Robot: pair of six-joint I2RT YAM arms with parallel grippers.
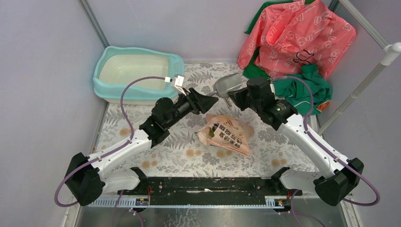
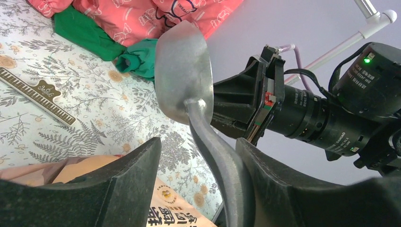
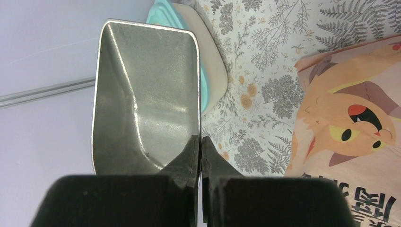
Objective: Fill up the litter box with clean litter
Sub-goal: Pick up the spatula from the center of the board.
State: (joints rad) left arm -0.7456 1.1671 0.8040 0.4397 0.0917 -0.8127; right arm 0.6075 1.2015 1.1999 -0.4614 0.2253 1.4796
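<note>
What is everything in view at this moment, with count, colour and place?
turquoise plastic litter box: one, turquoise with cream inner pan, back left; no litter seen inside
metal scoop: one, grey, held in mid-air at centre
printed cat bag: one, pink-orange, lying at table centre
patterned cloth: one, pink, back right
plain cloth: one, green, beside the pink one
ruler-like strip: one, brown, flat on the tablecloth
floral tablecloth: one, grey-white, covering the table
pole: one, white, slanting at right
left gripper: one, black, jaws apart astride the scoop's handle
right gripper: one, black, shut on the scoop
</note>
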